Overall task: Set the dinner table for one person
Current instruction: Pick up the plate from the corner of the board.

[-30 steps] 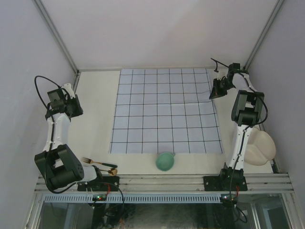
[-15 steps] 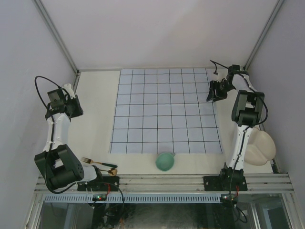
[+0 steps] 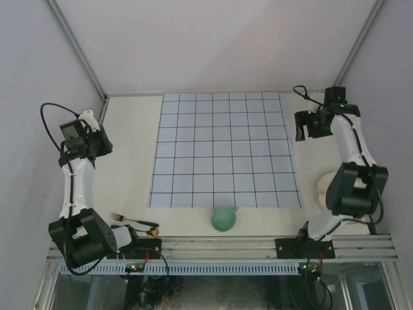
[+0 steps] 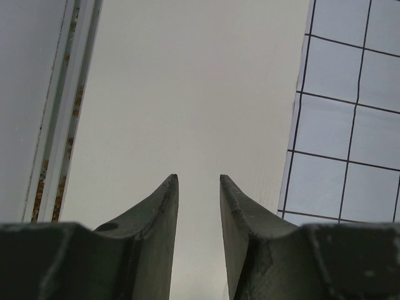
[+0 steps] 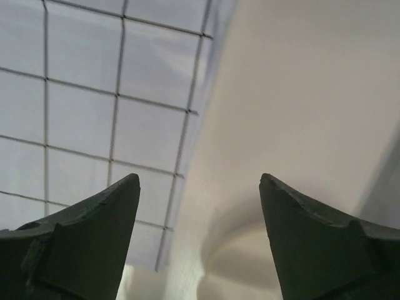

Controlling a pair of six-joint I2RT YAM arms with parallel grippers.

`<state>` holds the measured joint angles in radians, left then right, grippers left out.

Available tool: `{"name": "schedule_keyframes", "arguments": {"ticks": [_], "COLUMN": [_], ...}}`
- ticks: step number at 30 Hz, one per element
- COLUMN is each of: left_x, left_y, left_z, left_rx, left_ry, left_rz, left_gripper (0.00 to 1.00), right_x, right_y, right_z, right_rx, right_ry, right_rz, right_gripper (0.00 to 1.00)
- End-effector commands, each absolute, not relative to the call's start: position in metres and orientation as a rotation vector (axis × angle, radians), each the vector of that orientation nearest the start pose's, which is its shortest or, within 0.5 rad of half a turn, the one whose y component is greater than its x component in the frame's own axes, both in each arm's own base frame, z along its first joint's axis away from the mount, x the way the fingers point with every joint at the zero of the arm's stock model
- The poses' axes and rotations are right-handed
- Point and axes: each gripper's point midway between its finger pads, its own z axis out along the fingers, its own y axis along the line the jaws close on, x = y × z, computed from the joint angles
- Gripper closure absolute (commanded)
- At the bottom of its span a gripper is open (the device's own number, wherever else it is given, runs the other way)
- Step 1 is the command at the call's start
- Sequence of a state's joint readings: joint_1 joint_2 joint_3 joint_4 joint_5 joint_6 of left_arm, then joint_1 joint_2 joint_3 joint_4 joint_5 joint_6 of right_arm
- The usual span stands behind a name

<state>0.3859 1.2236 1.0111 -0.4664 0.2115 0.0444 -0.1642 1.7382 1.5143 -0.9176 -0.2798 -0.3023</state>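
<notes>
table: dinner table (image 3: 129, 169), cream-white, fills the floor of a pale-walled booth, from the arms' bases to the back wall.
near edge, left: fork (image 3: 131, 220) and gold spoon (image 3: 153, 232) lying by the left arm's base.
near edge, middle: green cup (image 3: 223, 219) at the cloth's near hem.
right side: pale dish (image 3: 322, 190), mostly hidden behind the right arm.
centre: pale-blue grid cloth (image 3: 222, 148) spread flat on the table.
left gripper (image 4: 197, 179): above bare table left of the cloth, fingers slightly parted, grasping nothing.
right gripper (image 5: 199, 179): above the cloth's far right edge, fingers spread wide, released, empty.
</notes>
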Motion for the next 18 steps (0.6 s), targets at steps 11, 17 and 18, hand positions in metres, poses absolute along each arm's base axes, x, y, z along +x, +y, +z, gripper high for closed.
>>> {"name": "schedule_keyframes", "arguments": {"ticks": [11, 17, 18], "left_x": [0.348, 0.342, 0.34], "left_y": [0.088, 0.093, 0.095], "left_z": [0.185, 0.187, 0.19], "left_rx": [-0.267, -0.265, -0.267], "left_ry": [2.157, 2.181, 2.18], "left_rz": [-0.101, -0.053, -0.041], "left_gripper": [0.63, 0.63, 0.63], "right_x": [0.238, 0.225, 0.226], "right_y": [-0.066, -0.063, -0.064], "right_z": [0.149, 0.111, 0.106], "right_rx": [-0.436, -0.488, -0.5], "right_ry": [2.642, 2.73, 2.734], "right_rz": [-0.483, -0.549, -0.567], "right_gripper": [0.13, 0.13, 0.14]}}
